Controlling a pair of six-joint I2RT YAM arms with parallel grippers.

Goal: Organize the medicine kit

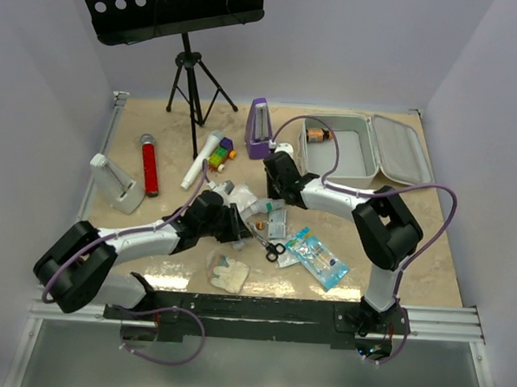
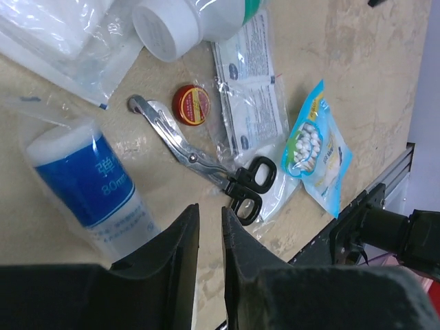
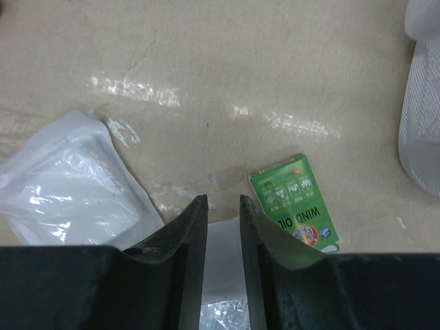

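The medicine kit (image 1: 357,174) lies open at the back right with its lid (image 1: 404,149) folded out and a brown bottle (image 1: 318,135) inside. My left gripper (image 1: 242,223) (image 2: 210,207) hovers low over the pile of supplies. Its jaws stand a narrow gap apart with bare table showing between them. Scissors (image 2: 206,161), a red tin (image 2: 192,104) and a blue-labelled bottle (image 2: 86,185) lie just ahead of it. My right gripper (image 1: 274,194) (image 3: 223,199) is down beside a green box (image 3: 292,199). A pale clear packet (image 3: 223,275) fills its gap; whether the pads press it is unclear.
A purple metronome (image 1: 259,128) stands left of the kit, with a music stand's tripod (image 1: 191,77) to its left. A red cylinder (image 1: 149,166) and a white holder (image 1: 116,183) lie at the left. A blue swab packet (image 1: 318,257) and a gauze pack (image 1: 228,272) are near the front.
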